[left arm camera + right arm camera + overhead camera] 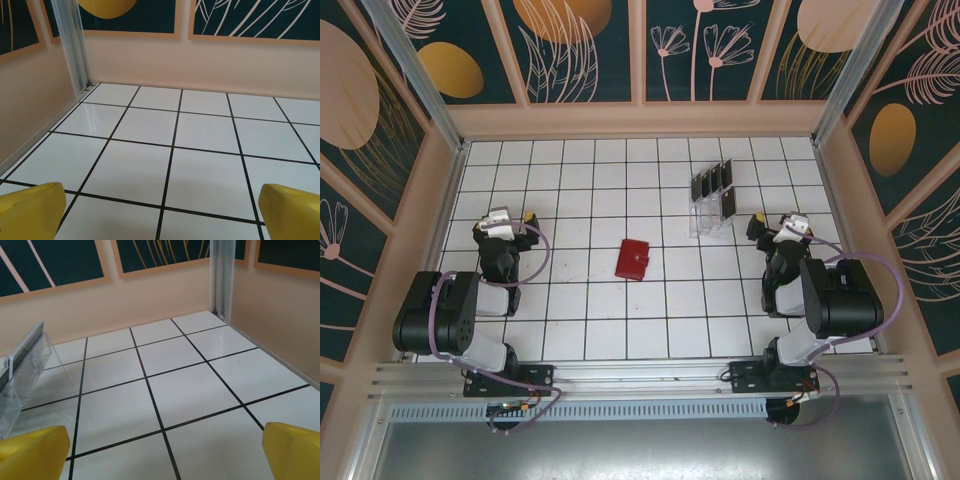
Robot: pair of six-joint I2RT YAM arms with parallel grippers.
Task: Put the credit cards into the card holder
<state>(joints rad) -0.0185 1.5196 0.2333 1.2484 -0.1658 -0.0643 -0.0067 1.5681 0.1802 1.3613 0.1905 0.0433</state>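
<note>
The left pincer and the right pincer both gape wide with nothing in them, each over bare tiles near a side wall. One red wallet lies shut in the middle of the tabletop, free tiles all round. What look like five black cards stand in one clear rack, near the right pincer

Glossy tile floor; clear plastic rack; metal corner post; matt card holder.

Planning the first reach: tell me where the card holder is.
In the top view the card holder lies near the table's middle, left of the clear rack and closer to the near edge.
</note>
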